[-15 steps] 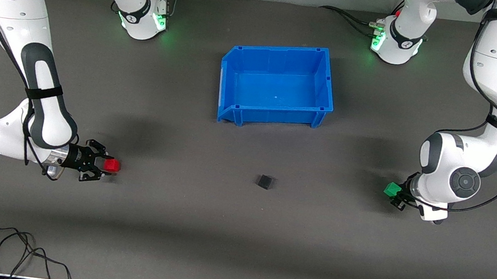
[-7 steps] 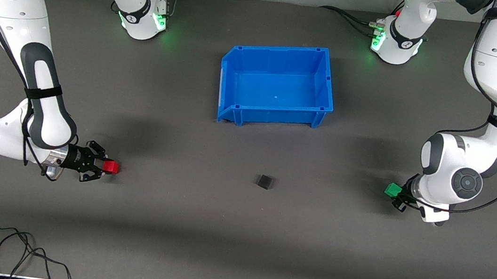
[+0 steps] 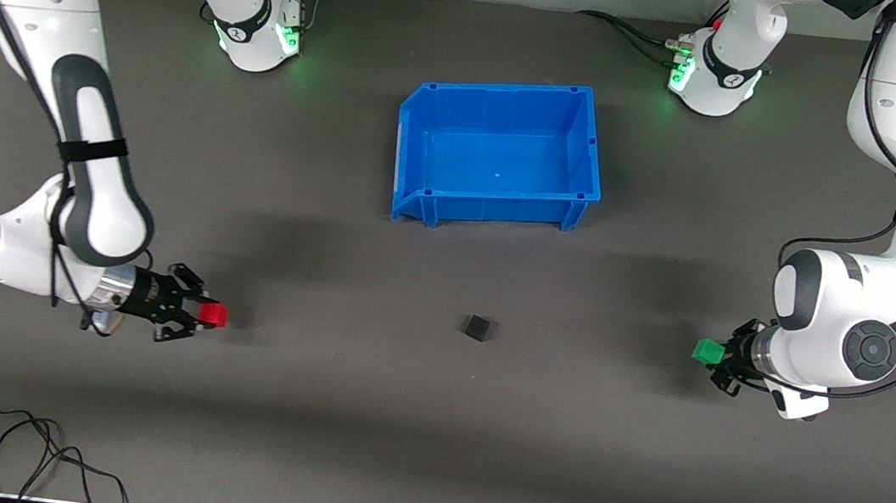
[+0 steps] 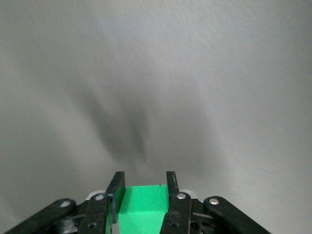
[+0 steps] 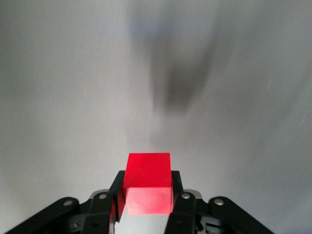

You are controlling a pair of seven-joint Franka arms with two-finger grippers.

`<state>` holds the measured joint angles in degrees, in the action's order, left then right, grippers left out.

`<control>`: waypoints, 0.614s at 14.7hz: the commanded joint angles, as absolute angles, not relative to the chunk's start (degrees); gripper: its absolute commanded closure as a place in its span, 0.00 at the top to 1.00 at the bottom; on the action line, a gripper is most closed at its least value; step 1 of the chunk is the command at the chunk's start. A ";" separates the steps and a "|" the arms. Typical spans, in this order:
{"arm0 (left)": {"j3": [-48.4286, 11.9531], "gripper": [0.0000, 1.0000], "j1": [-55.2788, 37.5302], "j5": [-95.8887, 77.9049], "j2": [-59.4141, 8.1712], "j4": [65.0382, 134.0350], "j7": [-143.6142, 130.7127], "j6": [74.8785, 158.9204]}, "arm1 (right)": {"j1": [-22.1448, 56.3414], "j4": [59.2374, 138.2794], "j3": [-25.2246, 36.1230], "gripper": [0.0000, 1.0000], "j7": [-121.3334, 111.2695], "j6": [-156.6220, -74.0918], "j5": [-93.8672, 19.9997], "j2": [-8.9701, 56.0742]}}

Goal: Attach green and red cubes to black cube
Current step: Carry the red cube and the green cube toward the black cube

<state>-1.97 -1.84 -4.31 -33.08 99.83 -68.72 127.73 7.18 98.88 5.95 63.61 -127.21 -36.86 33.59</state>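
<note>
The black cube (image 3: pixel 477 327) sits on the dark table midway between the two grippers, nearer to the front camera than the blue bin. My right gripper (image 3: pixel 208 313) is shut on the red cube (image 3: pixel 214 313) well above the table toward the right arm's end; the right wrist view shows the red cube (image 5: pixel 148 183) clamped between the fingers. My left gripper (image 3: pixel 713 354) is shut on the green cube (image 3: pixel 707 350) well above the table toward the left arm's end; the left wrist view shows the green cube (image 4: pixel 143 208) between the fingers. Both cubes point toward the black cube.
An open blue bin (image 3: pixel 418 145) stands in the middle of the table, farther from the front camera than the black cube. A loose black cable (image 3: pixel 5 445) lies at the table's front edge toward the right arm's end.
My right gripper has moved with the red cube a little toward the black cube and the front camera. My left arm has shifted; the green cube stays in its grip at almost the same place.
</note>
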 commanded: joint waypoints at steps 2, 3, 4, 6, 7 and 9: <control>-1.49 0.00 -9.64 -5.45 -36.90 94.94 -85.04 126.83 | 15.62 95.37 6.68 0.28 75.03 -127.61 -37.71 33.92; -1.49 0.00 -11.67 -5.45 -37.96 93.96 -88.73 126.83 | 17.30 94.49 6.59 0.28 77.76 -128.75 -37.71 34.36; -1.49 0.00 -13.34 -5.45 -38.93 92.82 -92.08 126.91 | 19.32 94.22 6.59 0.27 80.83 -130.67 -37.79 34.80; -1.49 0.00 -17.47 -5.45 -40.34 91.50 -94.13 127.79 | 24.32 93.78 6.59 0.25 87.33 -135.68 -37.79 35.85; -1.49 0.00 -19.14 -5.36 -40.78 91.06 -94.13 129.27 | 26.17 93.17 6.59 0.25 90.50 -138.05 -37.79 36.90; -1.49 0.00 -21.44 -5.80 -41.22 90.97 -94.31 132.44 | 29.61 91.42 6.59 0.25 96.39 -141.23 -37.79 39.10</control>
<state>-2.62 -19.10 -4.92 -40.14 92.89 -93.57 130.97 26.68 94.95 5.76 90.90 -138.61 -36.87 35.64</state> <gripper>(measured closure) 0.634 0.599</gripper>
